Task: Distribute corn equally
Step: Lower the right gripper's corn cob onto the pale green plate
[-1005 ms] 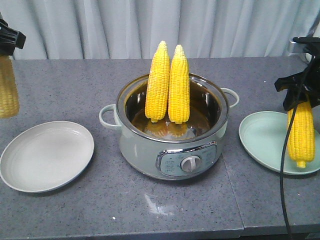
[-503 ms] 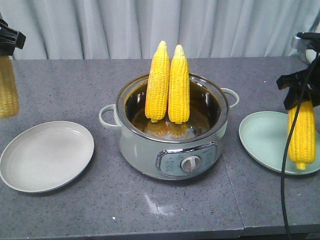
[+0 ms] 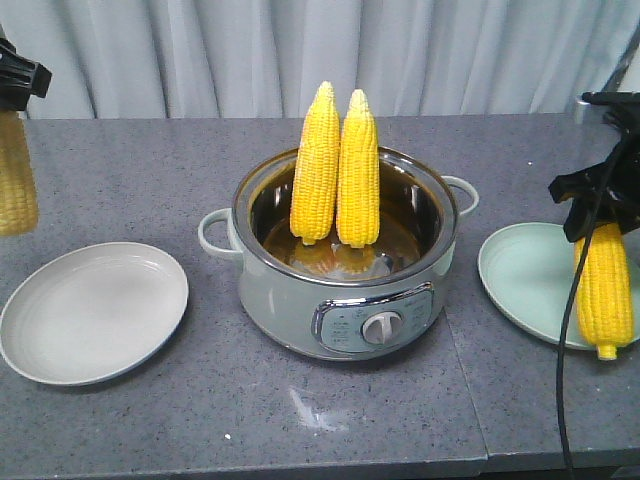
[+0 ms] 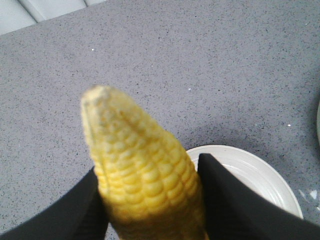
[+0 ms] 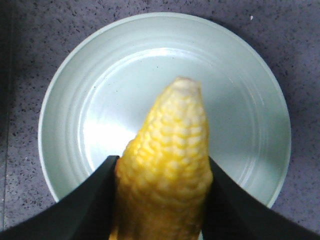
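Note:
Two yellow corn cobs (image 3: 336,168) stand upright, side by side, in the pale green cooking pot (image 3: 300,310) at the table's middle. My left gripper (image 4: 152,200) is shut on a third corn cob (image 4: 140,170), which hangs at the far left (image 3: 17,185) above and behind the white plate (image 3: 92,310). My right gripper (image 5: 160,200) is shut on a fourth corn cob (image 5: 167,160), which hangs point down (image 3: 604,285) over the pale green plate (image 5: 100,75); whether its tip touches the plate (image 3: 520,270) I cannot tell.
The pot has side handles (image 3: 212,232) and a front dial (image 3: 381,327). A black cable (image 3: 566,340) hangs from the right arm in front of the green plate. A grey curtain (image 3: 300,50) closes the back. The table's front edge runs near the frame bottom.
The right gripper with its cob has sunk a little over the green plate. The left arm and the two cobs in the pot have not moved.

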Available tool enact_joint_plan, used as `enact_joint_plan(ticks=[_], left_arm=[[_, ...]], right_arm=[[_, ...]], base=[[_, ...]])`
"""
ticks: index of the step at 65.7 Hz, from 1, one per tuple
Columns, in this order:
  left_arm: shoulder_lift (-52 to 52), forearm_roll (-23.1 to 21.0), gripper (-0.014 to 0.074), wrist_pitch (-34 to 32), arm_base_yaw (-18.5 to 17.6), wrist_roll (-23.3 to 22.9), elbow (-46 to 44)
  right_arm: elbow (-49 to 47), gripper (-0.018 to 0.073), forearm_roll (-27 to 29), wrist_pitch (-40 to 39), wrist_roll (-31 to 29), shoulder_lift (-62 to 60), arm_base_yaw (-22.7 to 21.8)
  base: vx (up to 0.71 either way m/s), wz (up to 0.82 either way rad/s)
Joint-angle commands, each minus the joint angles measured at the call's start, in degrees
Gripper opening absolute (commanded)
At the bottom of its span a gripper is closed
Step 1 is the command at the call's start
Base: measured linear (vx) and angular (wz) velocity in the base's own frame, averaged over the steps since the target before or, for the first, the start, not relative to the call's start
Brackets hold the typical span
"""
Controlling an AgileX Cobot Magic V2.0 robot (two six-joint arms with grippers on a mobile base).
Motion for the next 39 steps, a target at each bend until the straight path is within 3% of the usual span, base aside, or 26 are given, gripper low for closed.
enact_joint_plan(ticks=[1, 23, 39], left_arm=[[-2.0, 0.4, 0.0129, -2.9, 0.0, -0.6, -1.5], [-2.0, 0.4, 0.0129, -2.9, 0.0, -0.6, -1.5], [-2.0, 0.4, 0.0129, -2.9, 0.0, -0.6, -1.5]], right_arm=[[-3.3, 0.0253, 0.5, 2.0, -0.5, -0.7, -0.1], [-5.3, 0.0272, 0.6, 2.1, 0.1, 3.0, -0.1], [-5.3, 0.0358, 0.4, 2.1, -0.7, 5.3, -0.1]], base=[[0.0, 0.0], [0.0, 0.0], [0.0, 0.0]])
